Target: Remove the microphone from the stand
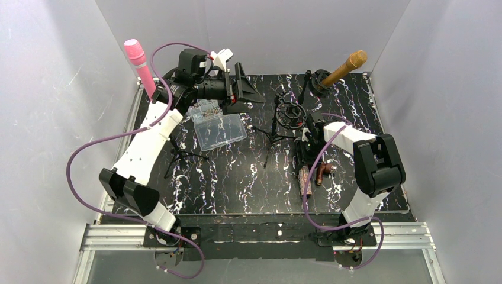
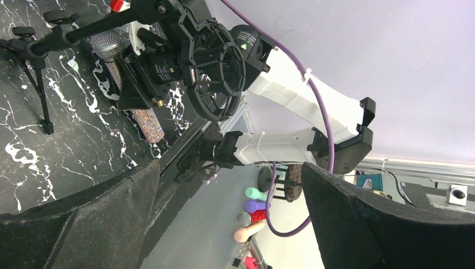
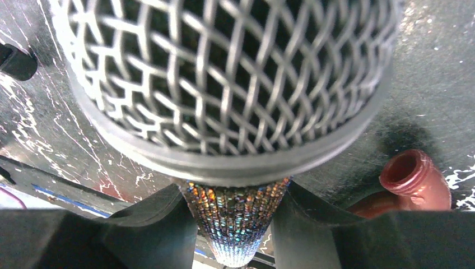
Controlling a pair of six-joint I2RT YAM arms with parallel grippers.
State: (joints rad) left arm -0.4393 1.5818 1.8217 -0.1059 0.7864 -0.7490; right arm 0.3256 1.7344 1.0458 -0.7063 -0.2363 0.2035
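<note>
The left arm stretches away from its base toward the far left corner. Its gripper is turned sideways, jaws spread wide. The right arm folds at a raised elbow, and its gripper points down, clamped on the microphone at its glittery handle.

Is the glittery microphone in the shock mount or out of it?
Out. The shock mount ring is empty, and the right gripper has its jaws shut on the microphone by its glittery handle.
</note>
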